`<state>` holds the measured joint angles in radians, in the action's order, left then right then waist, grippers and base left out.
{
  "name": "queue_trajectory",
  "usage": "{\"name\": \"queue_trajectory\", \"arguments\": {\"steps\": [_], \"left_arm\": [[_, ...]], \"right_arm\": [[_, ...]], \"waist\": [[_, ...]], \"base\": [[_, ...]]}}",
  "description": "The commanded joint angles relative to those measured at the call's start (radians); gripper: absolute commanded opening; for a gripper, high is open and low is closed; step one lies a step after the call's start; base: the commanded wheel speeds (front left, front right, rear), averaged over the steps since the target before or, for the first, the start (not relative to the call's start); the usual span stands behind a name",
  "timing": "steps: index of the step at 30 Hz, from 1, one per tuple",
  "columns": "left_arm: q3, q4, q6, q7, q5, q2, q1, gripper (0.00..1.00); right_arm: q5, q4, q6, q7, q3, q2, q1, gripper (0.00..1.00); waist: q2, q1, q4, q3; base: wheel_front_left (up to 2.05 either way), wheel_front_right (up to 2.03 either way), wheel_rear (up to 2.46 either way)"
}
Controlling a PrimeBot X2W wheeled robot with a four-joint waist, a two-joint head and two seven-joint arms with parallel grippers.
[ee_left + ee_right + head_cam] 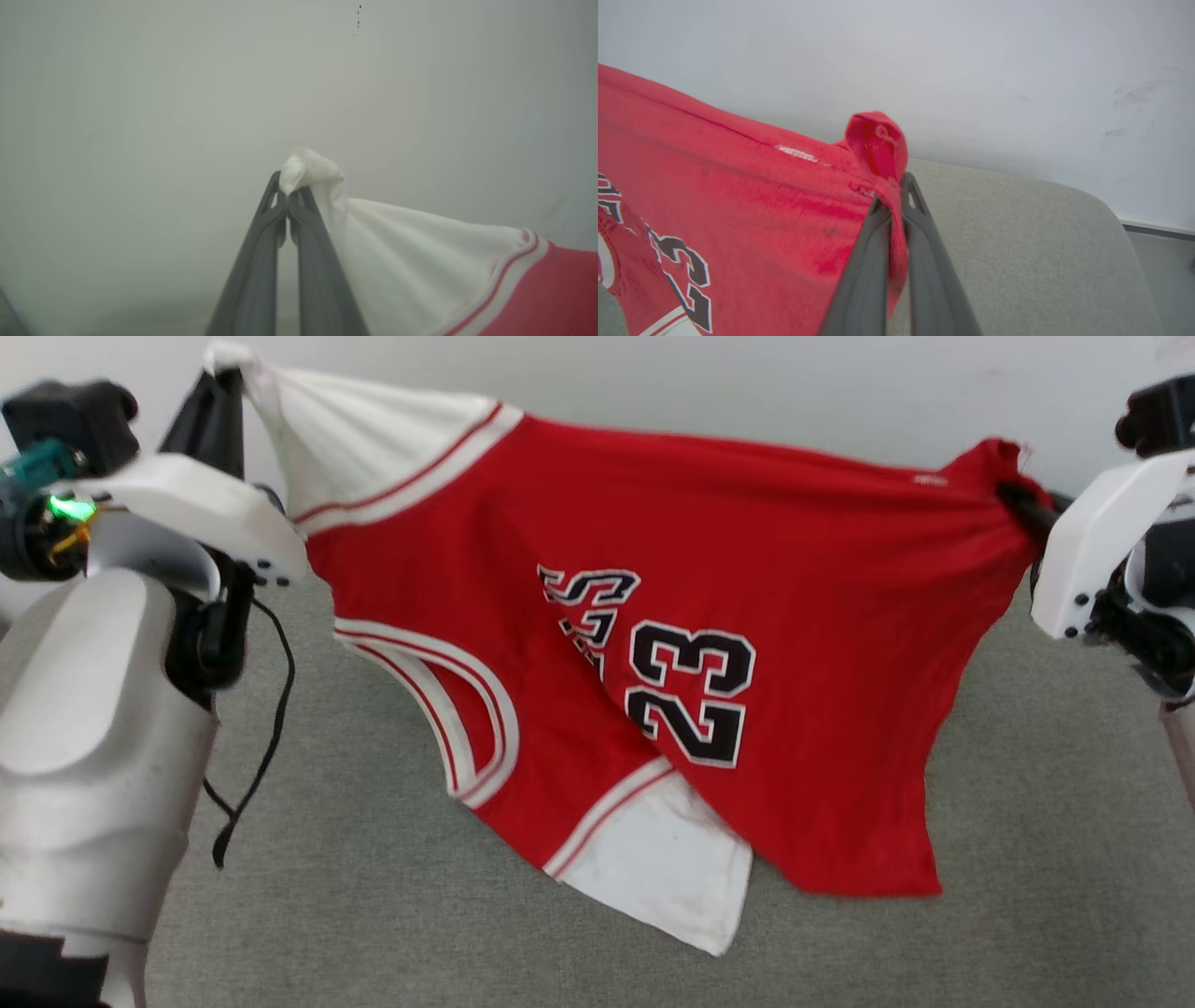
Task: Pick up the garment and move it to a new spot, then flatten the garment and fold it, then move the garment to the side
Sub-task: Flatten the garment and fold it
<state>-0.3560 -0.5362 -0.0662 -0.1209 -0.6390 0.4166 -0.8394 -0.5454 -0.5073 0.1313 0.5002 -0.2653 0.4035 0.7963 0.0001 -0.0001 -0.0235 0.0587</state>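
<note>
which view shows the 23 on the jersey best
Head view: the 23 shows whole on the hanging garment. The right wrist view cuts it off at the lower left; the left wrist view gives white sleeve and red edge.

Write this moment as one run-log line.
red soft jersey garment held spread above grey cloth surface | left gripper shut on its white sleeve | right gripper shut on its red edge

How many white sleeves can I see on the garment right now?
2. One sleeve is up at the left, pinched by the left gripper; the other hangs low at the middle of the garment, over the grey surface. None seems hidden.
</note>
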Motion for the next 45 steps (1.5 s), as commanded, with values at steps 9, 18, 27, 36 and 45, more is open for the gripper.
{"name": "queue_trajectory", "arguments": {"steps": [9, 18, 27, 36, 45], "left_arm": [[0.005, -0.122, 0.025, -0.068, 0.062, 0.010, -0.353, 0.00], [-0.002, -0.152, 0.041, -0.092, 0.112, 0.039, -0.608, 0.00], [-0.008, -0.178, 0.044, -0.090, 0.129, 0.040, -0.749, 0.00], [-0.013, -0.264, 0.058, -0.108, 0.114, 0.016, -0.749, 0.00], [0.004, -0.404, 0.115, -0.141, 0.057, -0.044, -0.564, 0.00]], "right_arm": [[0.043, -0.058, -0.001, -0.180, 0.000, 0.011, 0.284, 0.00], [0.075, -0.116, -0.001, -0.320, -0.012, 0.006, 0.518, 0.00], [0.072, -0.191, -0.001, -0.408, -0.056, 0.007, 0.687, 0.00], [0.046, -0.295, -0.001, -0.476, -0.141, -0.038, 0.754, 0.00], [-0.052, -0.399, -0.001, -0.507, -0.294, -0.064, 0.635, 0.00]], "waist": [[-0.0001, 0.0001, -0.025, 0.186], [-0.0001, 0.0001, -0.040, 0.343], [-0.0001, 0.0001, -0.038, 0.482], [-0.0001, 0.0001, -0.036, 0.560], [-0.0001, 0.0001, -0.011, 0.465]], "base": [[0.00, 0.00, 0.00], [0.00, 0.00, 0.00], [0.00, 0.00, 0.00], [0.00, 0.00, 0.00], [0.00, 0.00, 0.00]]}}
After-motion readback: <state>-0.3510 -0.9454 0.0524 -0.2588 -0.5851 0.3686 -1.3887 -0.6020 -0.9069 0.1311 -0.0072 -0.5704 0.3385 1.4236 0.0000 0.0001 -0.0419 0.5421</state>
